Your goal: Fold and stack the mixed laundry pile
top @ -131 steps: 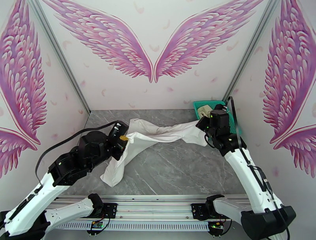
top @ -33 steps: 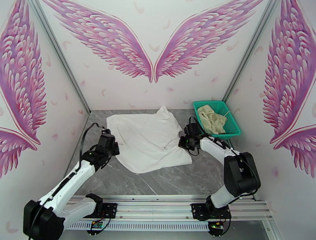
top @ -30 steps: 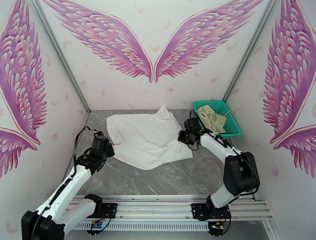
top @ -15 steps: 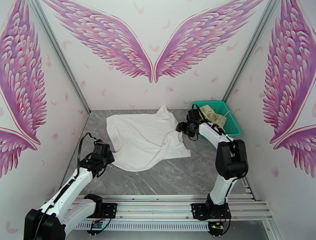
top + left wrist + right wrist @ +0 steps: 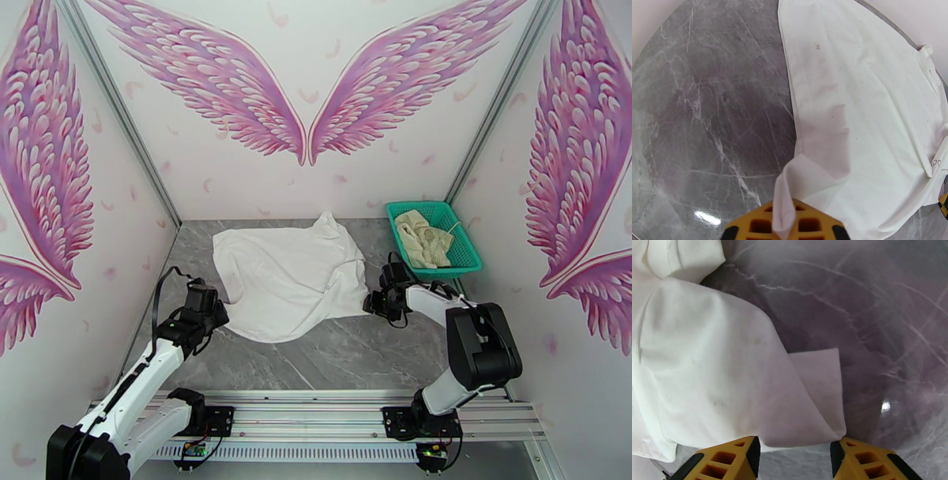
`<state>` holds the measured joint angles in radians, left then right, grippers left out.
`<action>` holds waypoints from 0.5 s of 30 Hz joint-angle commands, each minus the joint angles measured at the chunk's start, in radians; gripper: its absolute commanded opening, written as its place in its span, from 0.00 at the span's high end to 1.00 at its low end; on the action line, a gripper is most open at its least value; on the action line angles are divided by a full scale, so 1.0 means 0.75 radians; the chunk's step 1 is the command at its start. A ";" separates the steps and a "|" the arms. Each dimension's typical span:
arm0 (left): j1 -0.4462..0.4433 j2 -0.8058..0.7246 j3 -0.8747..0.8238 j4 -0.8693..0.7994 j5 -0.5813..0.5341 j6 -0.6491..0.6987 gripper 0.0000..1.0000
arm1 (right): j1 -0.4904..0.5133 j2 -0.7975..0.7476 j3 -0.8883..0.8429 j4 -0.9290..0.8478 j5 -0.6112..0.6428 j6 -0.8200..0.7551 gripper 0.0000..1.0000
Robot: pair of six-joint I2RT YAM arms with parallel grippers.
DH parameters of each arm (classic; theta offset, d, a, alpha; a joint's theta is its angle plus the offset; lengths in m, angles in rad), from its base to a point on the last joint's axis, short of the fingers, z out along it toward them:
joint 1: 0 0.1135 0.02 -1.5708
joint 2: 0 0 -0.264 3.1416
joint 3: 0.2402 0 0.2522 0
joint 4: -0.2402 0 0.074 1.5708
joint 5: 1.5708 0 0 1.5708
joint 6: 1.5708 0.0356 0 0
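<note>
The step in hand looks like laying the first garment out flat before any fold is made. The left fingers (image 5: 785, 219) are clamped on a pinched-up corner of the white shirt (image 5: 291, 272), and a narrow tongue of cloth rises between them. Ahead and to the right of these fingers the shirt spreads across the grey bench (image 5: 340, 347), mostly smooth, with bare marble ahead and to their left. In the overhead view the shirt lies between the two sets of fingers, its collar bunched at the far edge, well beyond both. The right fingers (image 5: 794, 453) stand apart and hold nothing. A doubled-over flap of the shirt's edge lies just in front of them, its near hem running across the gap between the tips. Its corner is just at the right-hand tip, though I cannot tell whether it touches. Beyond and to the right of these fingers the green basket (image 5: 466, 254) holds the cream garment (image 5: 421, 237), which has not yet been handled. The next move probably calls for the right fingers to ease forward and close on that doubled hem. Both sides could then draw the cloth taut and unroll the flap before the first fold.
</note>
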<state>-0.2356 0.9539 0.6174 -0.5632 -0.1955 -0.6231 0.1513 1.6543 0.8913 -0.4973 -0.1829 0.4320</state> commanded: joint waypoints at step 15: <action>0.033 0.105 0.288 0.035 -0.022 0.157 1.00 | 0.052 0.174 0.723 -0.213 -0.059 0.117 1.00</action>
<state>-0.2260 0.9859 0.7887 -0.5522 -0.1986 -0.5331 0.1799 1.6901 1.3369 -0.5957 -0.2142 0.4797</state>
